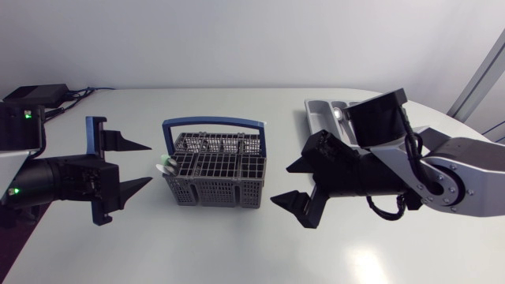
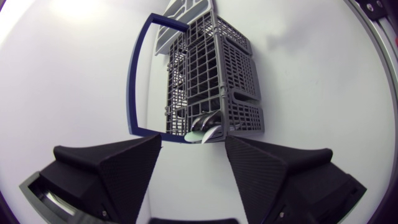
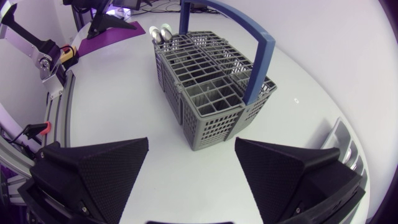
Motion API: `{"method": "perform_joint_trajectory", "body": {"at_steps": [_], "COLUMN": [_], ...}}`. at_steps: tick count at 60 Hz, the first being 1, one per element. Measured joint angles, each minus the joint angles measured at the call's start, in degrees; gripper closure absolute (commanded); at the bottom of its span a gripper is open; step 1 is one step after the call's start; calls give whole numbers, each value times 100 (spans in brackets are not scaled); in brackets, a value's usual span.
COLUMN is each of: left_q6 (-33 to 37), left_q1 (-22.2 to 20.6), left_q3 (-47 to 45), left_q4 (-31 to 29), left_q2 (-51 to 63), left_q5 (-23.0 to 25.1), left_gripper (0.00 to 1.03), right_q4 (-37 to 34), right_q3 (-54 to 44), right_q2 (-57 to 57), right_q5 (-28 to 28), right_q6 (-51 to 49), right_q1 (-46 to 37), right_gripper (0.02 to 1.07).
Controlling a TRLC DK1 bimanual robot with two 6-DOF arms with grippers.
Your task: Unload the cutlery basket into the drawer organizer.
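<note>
— How is the left pincer (image 1: 148, 163)?

— Spread wide and holding nothing. It hangs over the bench (image 1: 237, 244) with its tips pointing at the near end of the basket (image 1: 217, 170), close to it but not touching.

— And the right pincer (image 1: 280, 184)?

— Also spread and holding nothing. It is on the other side of the basket, aimed at that end, with a gap of bare bench between.

— So the basket is between them?

— Yes. It stands upright on the bench. It is grey mesh, and its blue handle (image 1: 213, 122) arches up over it.

— Is anything in it?

— A few pieces of pale cutlery (image 1: 166, 166) poke out of the compartment at the end facing the left pincer. I cannot tell which kind they are.

— Where is the organizer (image 1: 319, 114)?

— It lies flat on the bench behind the right arm, which covers much of it. It is well apart from the basket.
</note>
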Motion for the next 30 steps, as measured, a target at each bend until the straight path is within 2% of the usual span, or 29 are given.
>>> {"method": "perform_joint_trajectory", "body": {"at_steps": [4, 11, 19, 25, 30], "left_q6": [131, 367, 573, 743, 815], "left_q1": [-28, -151, -273, -291, -291], "left_q3": [0, -83, -262, -350, -369], "left_q4": [44, 208, 345, 487, 612], "left_q2": [42, 127, 238, 365, 450], "left_q5": [-13, -22, -133, -173, -227], "left_gripper": [50, 65, 66, 77, 78], "right_q4": [2, 2, 22, 57, 103], "right_q3": [0, 0, -2, -7, -24], "right_q2": [7, 22, 48, 48, 59], "right_q5": [0, 0, 0, 0, 0], "right_q6": [0, 0, 0, 0, 0], "right_q1": [0, 0, 0, 0, 0], "right_gripper": [7, 7, 7, 7, 7]}}
